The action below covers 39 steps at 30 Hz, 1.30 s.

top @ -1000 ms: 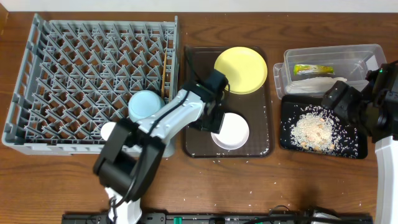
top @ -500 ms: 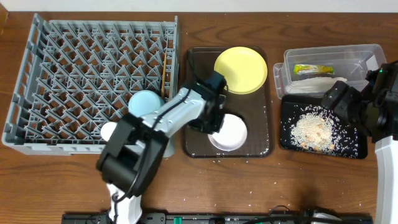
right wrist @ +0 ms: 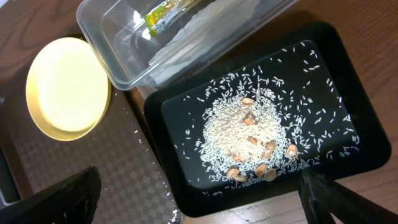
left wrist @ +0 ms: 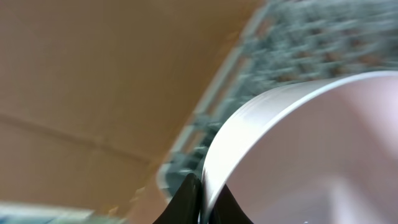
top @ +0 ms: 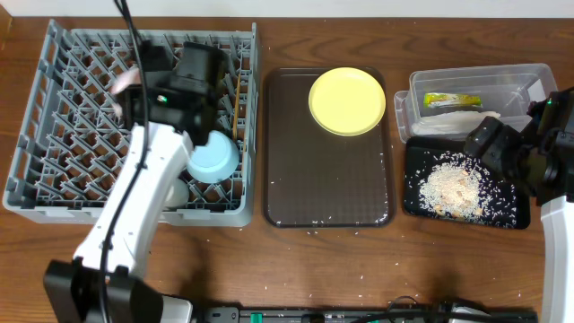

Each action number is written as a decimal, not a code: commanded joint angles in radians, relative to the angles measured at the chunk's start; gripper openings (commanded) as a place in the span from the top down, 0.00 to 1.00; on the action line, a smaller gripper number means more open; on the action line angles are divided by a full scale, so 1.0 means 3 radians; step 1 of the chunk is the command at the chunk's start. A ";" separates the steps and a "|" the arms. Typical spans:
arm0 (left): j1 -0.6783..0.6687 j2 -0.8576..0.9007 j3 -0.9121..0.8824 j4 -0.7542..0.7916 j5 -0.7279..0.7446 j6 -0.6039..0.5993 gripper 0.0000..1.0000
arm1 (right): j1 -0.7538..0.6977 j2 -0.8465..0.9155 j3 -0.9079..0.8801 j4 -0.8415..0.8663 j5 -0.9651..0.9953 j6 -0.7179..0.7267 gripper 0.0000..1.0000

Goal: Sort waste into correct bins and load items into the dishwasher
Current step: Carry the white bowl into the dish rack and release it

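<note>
A dark brown serving tray lies on the wooden table.

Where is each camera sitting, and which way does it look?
Overhead: above the table, looking straight down at rack, plate, left arm and right arm.
Left wrist: on the left arm, facing along the shut left tool pinching a white bowl, rack behind.
Right wrist: on the right arm, looking down at plate, tub, black tray; open right tool's fingers at the bottom corners.
Shared: overhead and right wrist both show plate, tub, black tray.

Brown wooden table, even indoor light
</note>
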 commanded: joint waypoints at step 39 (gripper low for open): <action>-0.0150 0.1137 -0.0106 0.0329 -0.0280 0.0018 0.62 | -0.0019 -0.0004 0.0015 0.0003 0.0009 0.0039 0.01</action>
